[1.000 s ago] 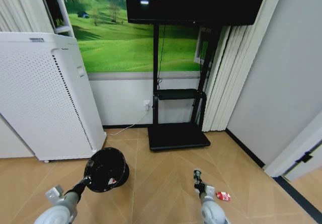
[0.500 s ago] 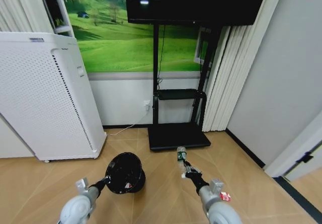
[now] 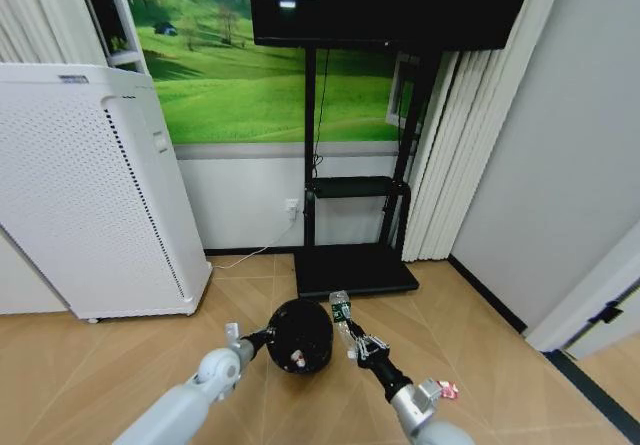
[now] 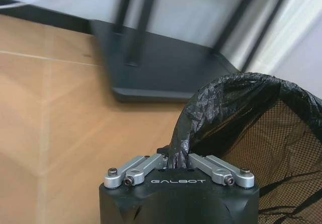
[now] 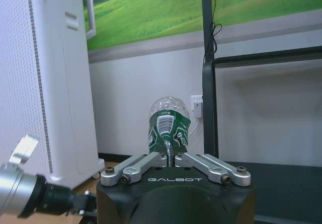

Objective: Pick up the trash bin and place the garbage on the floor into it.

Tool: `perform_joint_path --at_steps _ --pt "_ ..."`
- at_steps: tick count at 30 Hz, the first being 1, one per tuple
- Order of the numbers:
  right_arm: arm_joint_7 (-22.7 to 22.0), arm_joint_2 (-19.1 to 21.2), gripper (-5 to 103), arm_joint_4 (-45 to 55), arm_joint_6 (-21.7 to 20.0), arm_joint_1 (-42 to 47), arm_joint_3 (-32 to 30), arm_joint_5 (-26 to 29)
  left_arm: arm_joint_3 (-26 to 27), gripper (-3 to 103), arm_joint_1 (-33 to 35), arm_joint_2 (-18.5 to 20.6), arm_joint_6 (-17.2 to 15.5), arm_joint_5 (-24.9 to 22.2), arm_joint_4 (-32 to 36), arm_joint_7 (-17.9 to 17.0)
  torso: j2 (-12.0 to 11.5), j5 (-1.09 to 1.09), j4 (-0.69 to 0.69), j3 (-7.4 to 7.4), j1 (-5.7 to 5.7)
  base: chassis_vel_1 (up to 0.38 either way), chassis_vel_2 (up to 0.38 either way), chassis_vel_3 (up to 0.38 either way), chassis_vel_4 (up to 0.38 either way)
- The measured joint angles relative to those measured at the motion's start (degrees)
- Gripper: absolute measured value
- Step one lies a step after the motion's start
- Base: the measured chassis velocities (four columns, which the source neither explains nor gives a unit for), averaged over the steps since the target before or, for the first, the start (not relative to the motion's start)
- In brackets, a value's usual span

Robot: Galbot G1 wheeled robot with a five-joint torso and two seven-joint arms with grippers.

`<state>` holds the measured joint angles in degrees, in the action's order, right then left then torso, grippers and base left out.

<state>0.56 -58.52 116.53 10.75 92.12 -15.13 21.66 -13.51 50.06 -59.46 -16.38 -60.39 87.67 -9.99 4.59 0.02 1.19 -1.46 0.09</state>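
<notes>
The trash bin [image 3: 300, 335], black and lined with a black bag, hangs tipped above the floor [image 3: 480, 355] in the head view. My left gripper [image 3: 262, 341] is shut on its rim. In the left wrist view the left gripper [image 4: 176, 158] pinches the bag-covered rim, and the bin's mesh wall [image 4: 271, 133] curves away beyond it. My right gripper [image 3: 358, 345] is shut on a crumpled plastic bottle [image 3: 341, 311] with a green label, just to the right of the bin. The right wrist view has the bottle [image 5: 168, 126] upright in the right gripper [image 5: 170, 156]. A red wrapper [image 3: 447, 390] lies on the floor.
A tall white perforated appliance [image 3: 90, 185] stands at the left. A black TV stand with a flat base [image 3: 355, 270] stands straight ahead against the wall, with a white cable beside it. Pleated curtains [image 3: 450, 145] and a grey wall close the right side.
Both arms have reached forward and toward the middle. The bin has moved right and farther out. The bottle has risen off the floor and come close beside the bin.
</notes>
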Motion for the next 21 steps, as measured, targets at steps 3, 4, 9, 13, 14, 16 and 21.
perform_joint_path --at_steps 3,4,9,13,14,16,21 --pt "0.6 -0.2 3 -1.3 1.1 0.4 0.1 -1.7 -2.9 3 -1.3 -2.2 0.1 1.7 -1.0 0.2 0.0 -0.01 0.00 0.00 0.00 0.000 0.000 0.000 0.000" --pt "0.6 -0.2 3 -1.3 1.1 0.4 0.1 -1.7 -2.9 3 -1.3 -2.2 0.1 1.7 -1.0 0.2 0.0 -0.01 0.00 0.00 0.00 0.000 0.000 0.000 0.000" --pt "0.8 -0.8 3 -2.0 1.2 0.6 0.6 -2.7 -5.2 3 -2.8 -4.6 0.1 2.2 -0.9 0.1 0.0 -0.01 0.00 0.00 0.00 0.000 0.000 0.000 0.000" --pt "2.2 -0.5 1 -2.1 1.2 0.6 0.4 -2.7 -5.7 3 -3.6 -4.8 0.1 1.7 -0.5 -0.2 0.0 0.00 -0.02 0.01 0.00 0.000 0.000 0.000 0.000" --pt "2.2 -0.5 1 -2.1 1.2 0.6 0.4 -2.7 -5.7 3 -3.6 -4.8 0.1 1.7 -0.5 -0.2 0.0 0.00 -0.02 0.01 0.00 0.000 0.000 0.000 0.000" --pt "1.7 -0.6 29 -2.0 0.9 0.7 0.0 -2.3 -5.5 3 -3.4 -5.3 0.1 1.3 0.4 -1.8 0.0 -0.02 0.00 0.00 0.00 0.000 0.000 0.000 0.000" --pt "-1.6 -1.7 46 -0.2 -0.3 0.6 -0.9 -0.5 -0.9 3 -0.3 -4.3 0.1 1.0 2.2 -4.2 0.0 -0.03 0.02 0.00 0.00 0.000 0.000 0.000 0.000"
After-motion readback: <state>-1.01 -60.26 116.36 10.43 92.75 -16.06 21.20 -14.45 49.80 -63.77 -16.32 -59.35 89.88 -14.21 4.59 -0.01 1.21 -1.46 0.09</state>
